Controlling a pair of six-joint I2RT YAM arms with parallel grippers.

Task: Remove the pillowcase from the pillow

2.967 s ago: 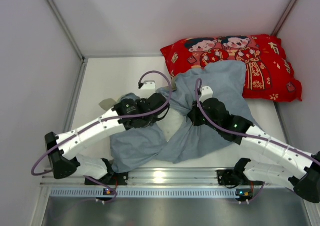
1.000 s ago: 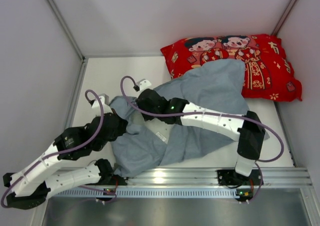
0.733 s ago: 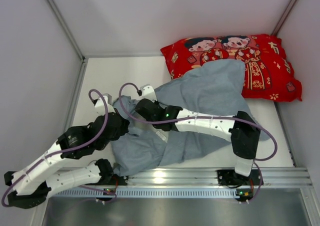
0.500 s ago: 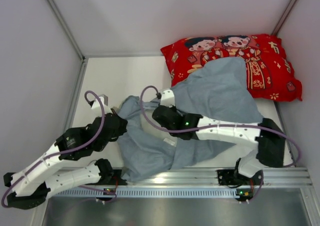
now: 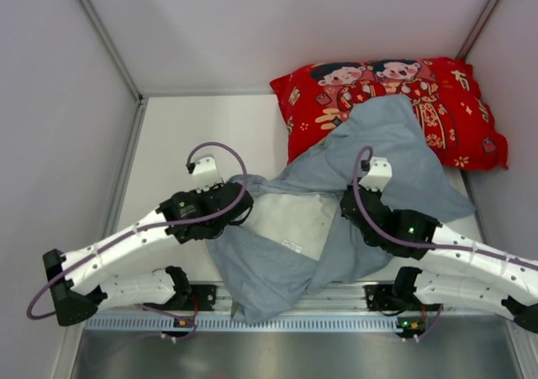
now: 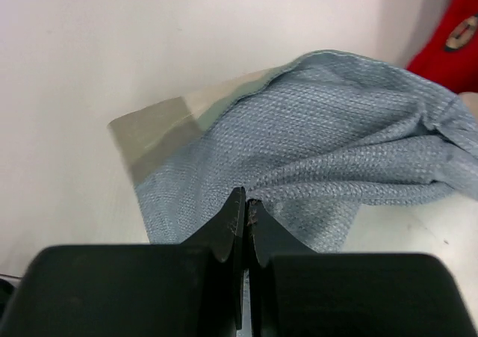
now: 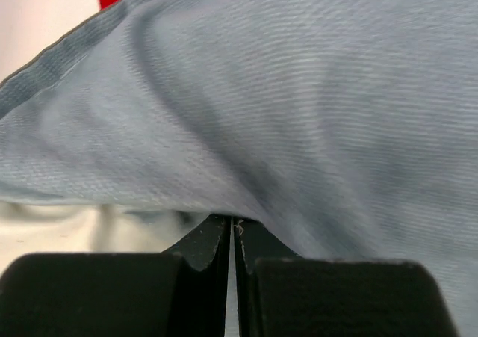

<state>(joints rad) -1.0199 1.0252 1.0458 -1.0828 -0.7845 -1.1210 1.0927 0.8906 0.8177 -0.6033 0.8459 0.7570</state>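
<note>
Top external view: blue-grey pillowcase (image 5: 378, 156) bunched in the middle of the table (image 5: 210, 127), with its far end lying on the red cartoon pillow (image 5: 437, 102). White pillow (image 5: 290, 219) peeking out of the open mouth of the case, right between the two grippers. Hard to tell how much of it is tucked inside. Left gripper (image 5: 244, 209) at the left lip of the mouth; in the left wrist view, fingers pressed tight together with a bit of blue-grey cloth nipped at the tips, and a green and cream strip showing at the edge. Right gripper (image 5: 346, 204) at the right lip; in the right wrist view, fingers pressed together too, with a fold of the cloth caught between them and draped over the top. Looks like the peeling step: both lips held, mouth pulled wide. Next move probably calls for tugging the cloth back off the pillow, slowly and evenly, without letting the thin cloth slip out of either pinch.
</note>
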